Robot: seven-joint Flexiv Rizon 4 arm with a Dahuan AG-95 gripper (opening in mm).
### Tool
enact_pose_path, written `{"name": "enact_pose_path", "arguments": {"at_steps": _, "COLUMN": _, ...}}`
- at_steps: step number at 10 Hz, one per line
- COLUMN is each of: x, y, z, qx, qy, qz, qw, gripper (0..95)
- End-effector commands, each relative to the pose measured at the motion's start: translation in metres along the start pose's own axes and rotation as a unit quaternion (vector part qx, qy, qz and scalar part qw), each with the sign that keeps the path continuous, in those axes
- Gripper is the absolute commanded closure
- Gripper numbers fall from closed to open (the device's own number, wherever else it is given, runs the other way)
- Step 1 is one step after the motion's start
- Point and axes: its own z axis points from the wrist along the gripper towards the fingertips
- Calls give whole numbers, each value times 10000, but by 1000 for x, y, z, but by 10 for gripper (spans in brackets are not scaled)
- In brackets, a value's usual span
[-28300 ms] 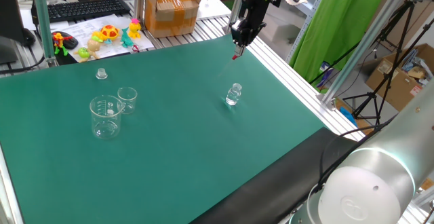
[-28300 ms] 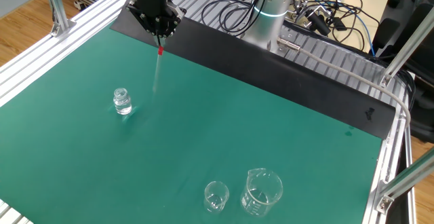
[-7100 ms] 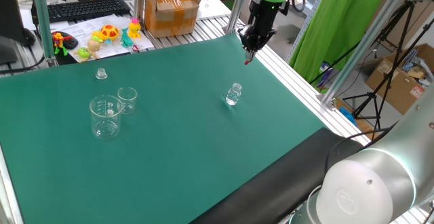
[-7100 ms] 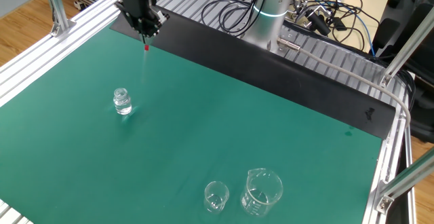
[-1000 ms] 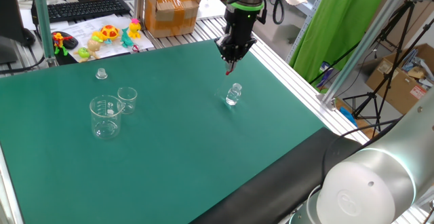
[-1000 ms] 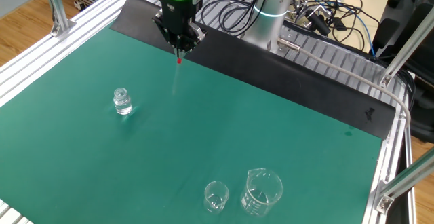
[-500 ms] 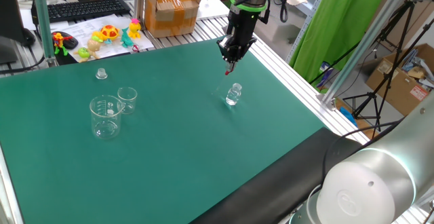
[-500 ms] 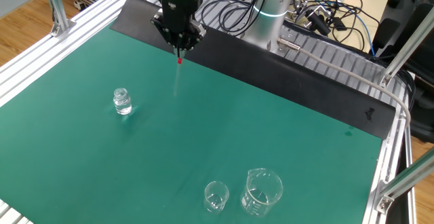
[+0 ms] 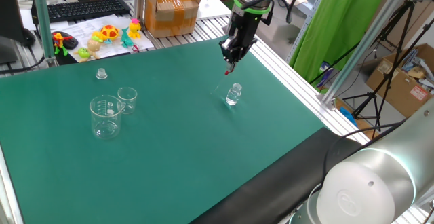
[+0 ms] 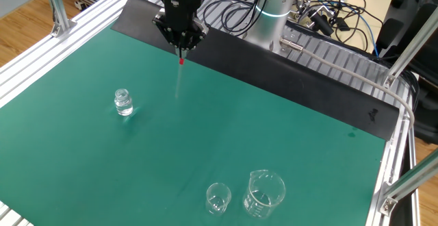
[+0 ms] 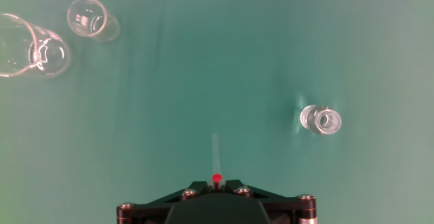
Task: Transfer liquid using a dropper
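My gripper [image 9: 232,55] hangs high over the green mat and is shut on the dropper [image 10: 181,61], whose red end sits at the fingertips with the thin clear stem pointing down. In the hand view the dropper [image 11: 216,178] shows at the bottom centre, stem aimed at bare mat. The small clear vial [image 9: 234,94] stands on the mat below and a little right of the gripper; in the other fixed view the vial [image 10: 123,102] is to the left, and in the hand view it [image 11: 321,119] lies right of the stem. Two glass beakers, large [image 9: 106,117] and small [image 9: 127,99], stand far left.
A small clear cap [image 9: 101,73] lies near the mat's back-left edge. Toys, a keyboard and a cardboard box [image 9: 171,8] sit beyond the mat. Aluminium rails [image 9: 291,75] border the mat's right side. In the hand view the beakers [image 11: 34,47] are at the top left.
The gripper with the dropper is now still after shifting slightly left and down earlier, staying near the vial. Nothing on the mat has moved.
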Motion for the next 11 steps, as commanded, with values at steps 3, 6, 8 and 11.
{"name": "enact_pose_path", "arguments": {"at_steps": 3, "x": 0, "y": 0, "z": 0, "qx": 23, "qy": -109, "qz": -16, "qw": 9999, "gripper": 950}}
{"name": "enact_pose_path", "arguments": {"at_steps": 6, "x": 0, "y": 0, "z": 0, "qx": 18, "qy": -179, "qz": -3, "qw": 9998, "gripper": 950}}
{"name": "enact_pose_path", "arguments": {"at_steps": 8, "x": -3, "y": 6, "z": 0, "qx": 16, "qy": -184, "qz": 76, "qw": 9998, "gripper": 950}}
{"name": "enact_pose_path", "arguments": {"at_steps": 11, "x": -17, "y": 30, "z": -3, "qx": 21, "qy": -133, "qz": 300, "qw": 9995, "gripper": 950}}
